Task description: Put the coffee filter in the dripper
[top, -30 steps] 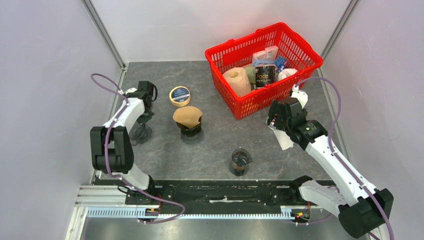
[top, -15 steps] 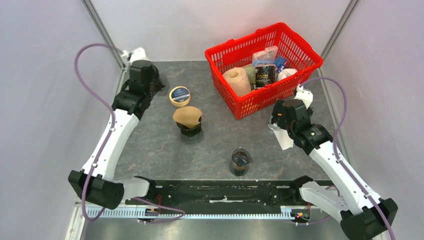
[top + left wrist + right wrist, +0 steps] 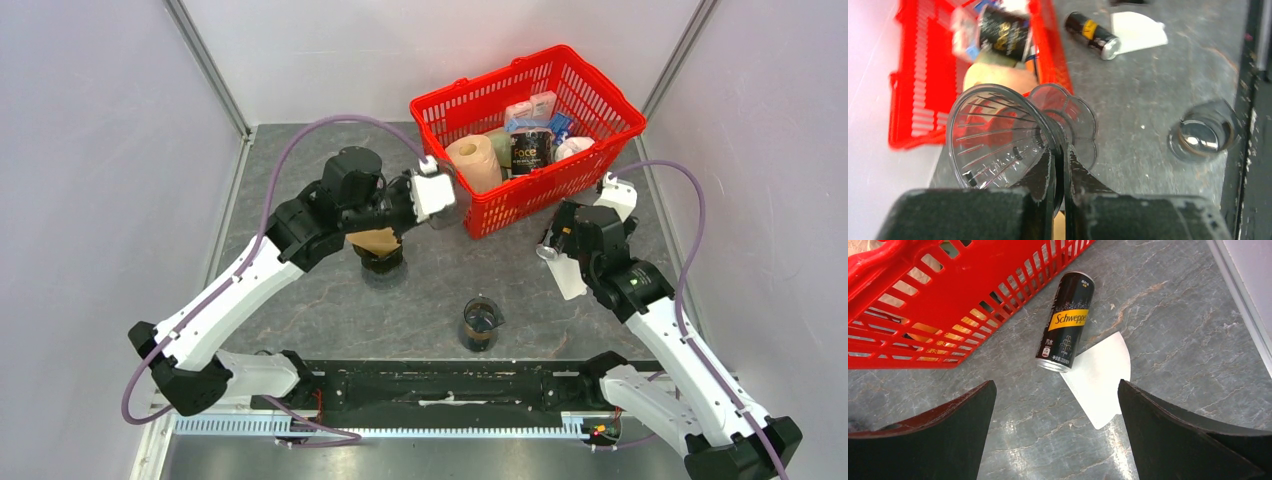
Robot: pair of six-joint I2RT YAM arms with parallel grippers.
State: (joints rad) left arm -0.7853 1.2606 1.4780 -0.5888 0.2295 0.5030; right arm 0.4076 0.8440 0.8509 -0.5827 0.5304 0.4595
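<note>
The clear plastic dripper (image 3: pixel 998 135) hangs tilted on its side above the table, its ribbed cone facing the red basket. My left gripper (image 3: pixel 1058 150) is shut on the dripper's rim; from above, that gripper (image 3: pixel 432 195) sits just left of the basket. A white coffee filter (image 3: pixel 1100 377) lies flat on the grey table, touching the lower end of a black Schweppes can (image 3: pixel 1065 322). My right gripper (image 3: pixel 1057 385) hovers open above the filter's near edge, with nothing between its fingers. In the top view the filter (image 3: pixel 567 277) shows just below that gripper (image 3: pixel 560 240).
A red basket (image 3: pixel 430 105) of groceries stands at the back right. A brown filter sits in a black holder (image 3: pixel 378 245), partly under my left arm. A glass beaker (image 3: pixel 480 323) stands near the front middle. Grey walls close in both sides.
My left arm has swung from the far left back corner to the centre, up to the basket's left side. My right gripper has drifted slightly right, still open.
</note>
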